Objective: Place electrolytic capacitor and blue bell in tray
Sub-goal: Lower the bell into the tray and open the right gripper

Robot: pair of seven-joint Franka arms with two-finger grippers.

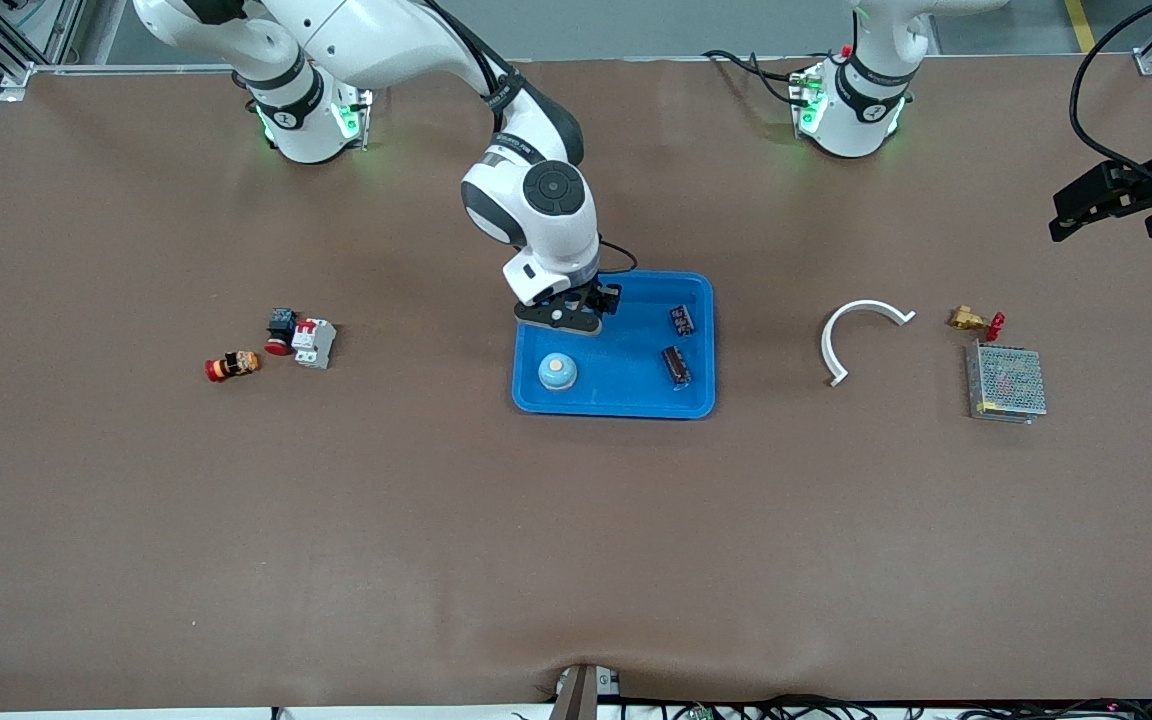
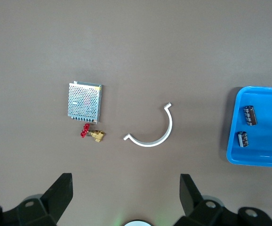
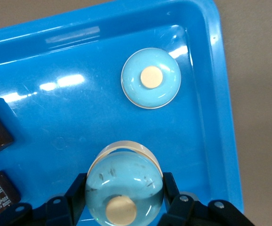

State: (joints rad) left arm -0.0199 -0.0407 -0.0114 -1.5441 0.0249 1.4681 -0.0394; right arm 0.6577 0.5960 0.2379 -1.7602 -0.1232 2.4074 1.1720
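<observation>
While over tray (image 3: 220, 94), right pincer (image 3: 124, 195) clamps bell (image 3: 124, 181).

Glossy plastic tray (image 3: 220, 94); matt tabletop (image 1: 576, 550)

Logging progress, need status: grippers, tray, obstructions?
Right gripper shut on second blue bell over tray. Left gripper open, waiting. Tray holds one blue bell, two capacitors. Nothing obstructing.

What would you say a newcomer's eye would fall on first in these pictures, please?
The bright-blue tray at the table's middle stands out first, with the right gripper over it, shut on a blue bell. A second blue bell and two dark capacitors already lie in the tray. The left gripper waits open above the white curved piece.
</observation>
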